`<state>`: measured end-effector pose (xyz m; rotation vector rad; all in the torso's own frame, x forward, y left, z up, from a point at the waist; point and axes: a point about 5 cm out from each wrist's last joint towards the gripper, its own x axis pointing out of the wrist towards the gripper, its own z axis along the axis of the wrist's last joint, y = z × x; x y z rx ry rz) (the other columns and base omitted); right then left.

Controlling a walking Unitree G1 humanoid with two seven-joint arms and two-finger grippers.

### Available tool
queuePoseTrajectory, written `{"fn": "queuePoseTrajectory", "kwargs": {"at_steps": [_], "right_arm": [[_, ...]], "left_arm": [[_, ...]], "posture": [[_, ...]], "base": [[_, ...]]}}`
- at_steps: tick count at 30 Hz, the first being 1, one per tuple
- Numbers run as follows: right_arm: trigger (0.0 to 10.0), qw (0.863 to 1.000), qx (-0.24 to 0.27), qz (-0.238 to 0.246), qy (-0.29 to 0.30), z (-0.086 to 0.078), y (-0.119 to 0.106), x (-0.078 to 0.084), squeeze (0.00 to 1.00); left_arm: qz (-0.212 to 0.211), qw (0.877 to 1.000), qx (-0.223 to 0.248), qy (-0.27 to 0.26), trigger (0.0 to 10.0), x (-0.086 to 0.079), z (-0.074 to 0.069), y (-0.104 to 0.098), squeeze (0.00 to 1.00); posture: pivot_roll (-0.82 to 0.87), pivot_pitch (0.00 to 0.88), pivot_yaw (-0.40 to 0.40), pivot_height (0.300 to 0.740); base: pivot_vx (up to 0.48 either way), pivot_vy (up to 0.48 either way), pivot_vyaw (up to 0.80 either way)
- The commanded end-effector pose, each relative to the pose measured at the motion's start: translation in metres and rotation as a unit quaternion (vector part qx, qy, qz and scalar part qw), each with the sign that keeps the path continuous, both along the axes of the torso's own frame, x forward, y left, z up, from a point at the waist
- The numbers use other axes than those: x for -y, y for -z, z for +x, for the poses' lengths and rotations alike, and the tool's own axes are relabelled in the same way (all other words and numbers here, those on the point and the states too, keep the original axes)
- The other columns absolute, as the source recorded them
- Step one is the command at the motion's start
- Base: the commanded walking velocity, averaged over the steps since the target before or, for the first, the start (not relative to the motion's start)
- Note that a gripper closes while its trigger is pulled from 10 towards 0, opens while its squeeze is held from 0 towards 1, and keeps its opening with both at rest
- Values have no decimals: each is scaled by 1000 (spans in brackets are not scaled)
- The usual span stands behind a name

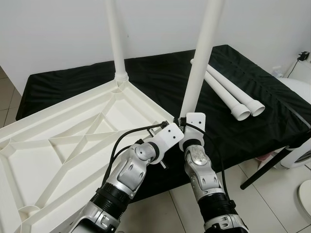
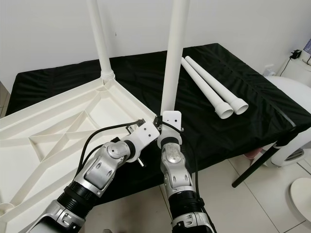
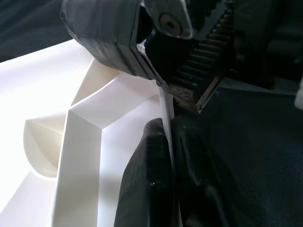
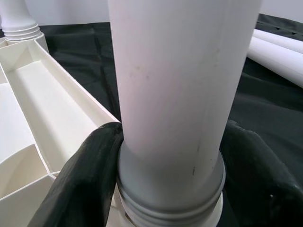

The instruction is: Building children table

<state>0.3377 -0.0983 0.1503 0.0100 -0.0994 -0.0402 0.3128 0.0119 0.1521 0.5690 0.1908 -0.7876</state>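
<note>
A white plastic tabletop (image 1: 73, 141) lies upside down on a bench (image 1: 160, 73) draped in black cloth, its underside up and showing raised ribs that form triangles and a rim all round. It takes up the bench's left part and juts past the front edge. One white leg (image 1: 115, 34) stands upright, seated in the tabletop's far corner socket, with a ridged collar at its foot.

A second white leg (image 1: 201, 53) stands nearly upright, leaning slightly, at the tabletop's right corner near the bench's front edge. The right gripper (image 4: 165, 165) is closed around this leg's lower end, a black finger pressed to each side just above the threaded collar.

The left gripper (image 3: 170, 156) sits just beside it at the same corner; its two black fingers are nearly together, pinching the thin white rim of the tabletop between them.

Two more white legs (image 1: 228, 90) lie side by side, touching, on the black cloth toward the bench's right side, their ribbed ends pointing to the front right edge
</note>
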Motion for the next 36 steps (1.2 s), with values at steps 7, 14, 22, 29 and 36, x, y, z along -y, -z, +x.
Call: {"fn": "queuePoseTrajectory", "kwargs": {"at_steps": [7, 14, 22, 29, 36], "right_arm": [[10000, 1000, 25, 14, 1, -3, -10, 5, 1000], [10000, 999, 25, 6, -34, 1, -12, 10, 1000], [10000, 994, 20, -9, -108, 6, -13, 17, 859], [10000, 973, 2, -45, -224, 14, -10, 32, 0], [10000, 931, -29, -78, -356, 17, -6, 46, 0]], "left_arm": [[3, 1000, 12, 10, 10000, 8, -5, 1, 0], [3, 1000, 12, 10, 10000, 8, -5, 0, 0], [3, 1000, 12, 9, 10000, 7, -4, 0, 0], [3, 1000, 13, 6, 10000, 6, -2, -1, 0], [4, 1000, 16, 6, 10000, 5, 0, -3, 0]], "posture": [[-112, 53, 13, 740], [-114, 57, 14, 740], [-115, 62, 17, 740], [-116, 66, 26, 740], [-111, 67, 30, 740]], "base": [[0, 0, 0], [0, 0, 0], [0, 0, 0], [0, 0, 0], [0, 0, 0]]}}
